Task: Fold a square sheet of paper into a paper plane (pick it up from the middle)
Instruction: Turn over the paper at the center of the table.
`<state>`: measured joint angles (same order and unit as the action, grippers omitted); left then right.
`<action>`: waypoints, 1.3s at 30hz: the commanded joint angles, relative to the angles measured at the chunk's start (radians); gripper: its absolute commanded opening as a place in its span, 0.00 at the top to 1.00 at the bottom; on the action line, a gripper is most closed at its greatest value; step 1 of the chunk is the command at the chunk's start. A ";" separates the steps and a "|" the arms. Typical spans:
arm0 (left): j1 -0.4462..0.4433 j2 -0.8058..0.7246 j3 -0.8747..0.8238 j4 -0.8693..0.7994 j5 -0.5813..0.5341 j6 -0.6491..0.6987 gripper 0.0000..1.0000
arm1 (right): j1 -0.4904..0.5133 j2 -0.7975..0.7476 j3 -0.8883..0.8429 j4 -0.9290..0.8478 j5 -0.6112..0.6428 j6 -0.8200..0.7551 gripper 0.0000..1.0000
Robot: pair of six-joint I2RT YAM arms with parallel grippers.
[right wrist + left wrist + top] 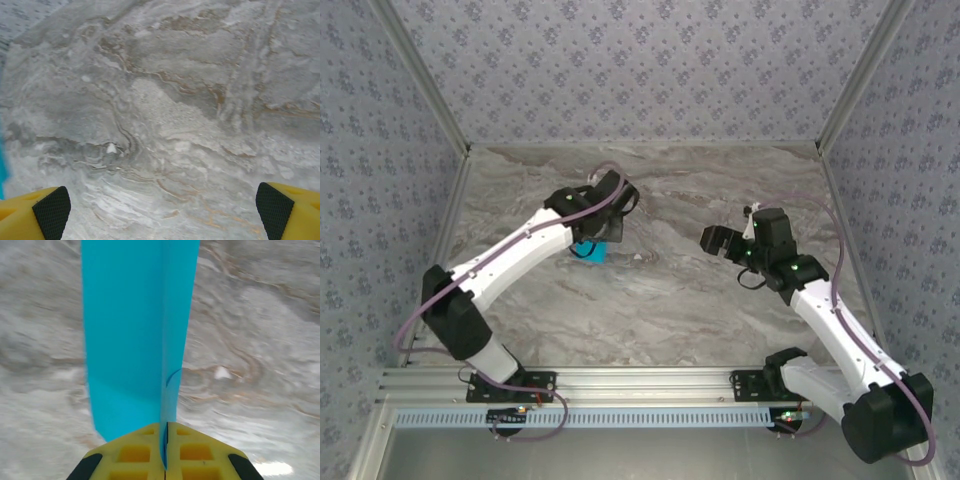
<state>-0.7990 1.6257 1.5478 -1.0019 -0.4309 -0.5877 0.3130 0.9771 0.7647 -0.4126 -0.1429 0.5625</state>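
Note:
The cyan-blue sheet of paper [130, 340] is folded along a centre crease into a long narrow shape. My left gripper [166, 440] is shut on it, the yellow fingers [130, 455] pressed together with the crease pinched between them. One flap spreads left and a narrower one right. From above, the paper [588, 251] peeks out beneath the left gripper [603, 238], well above the table left of centre. My right gripper [713, 240] is open and holds nothing, hovering right of centre with its fingertips [50, 212] wide apart over bare marble. A cyan sliver of the paper [2, 170] shows at the left edge.
The marble-patterned table [660, 300] lies inside patterned walls [640, 60] at the back and both sides. A metal rail [640, 385] with both arm bases runs along the near edge. About a hand's width of table separates the two grippers.

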 commanded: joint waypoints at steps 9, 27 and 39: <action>-0.100 0.383 0.086 -0.190 -0.385 -0.076 0.94 | -0.045 0.012 0.002 -0.147 0.129 0.036 0.00; -0.190 0.573 0.095 -0.022 -0.172 -0.103 0.81 | -0.084 0.073 -0.011 -0.147 0.108 0.054 0.00; -0.187 0.325 0.052 0.203 0.237 -0.048 0.40 | -0.114 0.089 0.023 -0.163 0.076 0.092 0.00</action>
<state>-0.9867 2.0762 1.6001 -0.8879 -0.3538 -0.6495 0.2066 1.0527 0.7563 -0.5514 -0.0467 0.6304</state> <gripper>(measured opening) 0.591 0.999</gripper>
